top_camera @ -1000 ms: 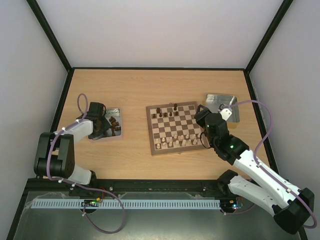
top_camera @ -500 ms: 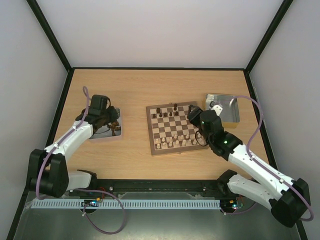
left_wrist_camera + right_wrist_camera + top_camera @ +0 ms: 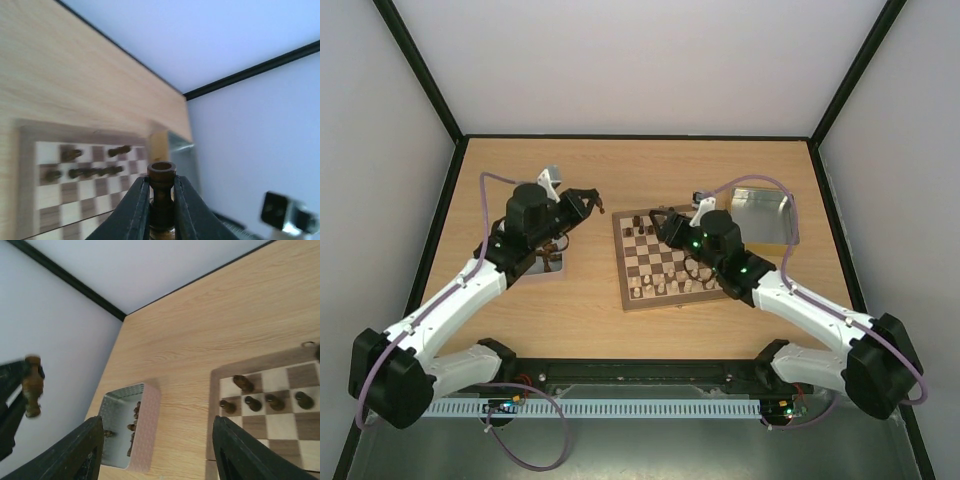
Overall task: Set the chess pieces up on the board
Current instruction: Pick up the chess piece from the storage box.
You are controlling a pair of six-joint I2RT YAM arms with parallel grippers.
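At the far left we see a shiny rectangular metal tray on the pale wooden table, partly under the left arm. A few small dark brown wooden chess pieces lie loose inside it.

Just right of the tray, the left gripper hangs above the bare table, between the tray and the far left corner of the board. Its claw is clenched on one dark brown turned chess piece, gripped by the stem, with the round top standing above the fingertips.

Next comes the square wooden chessboard with dark brown and cream squares. Dark brown pieces stand on part of its two far rows, and pale cream pieces line the near rows.

The right gripper hovers over the far left part of the board, above the dark pieces. Its claw is released, with the black fingers spread wide and nothing between them.

Right of the board, near its far corner, lies a second shiny metal tray.
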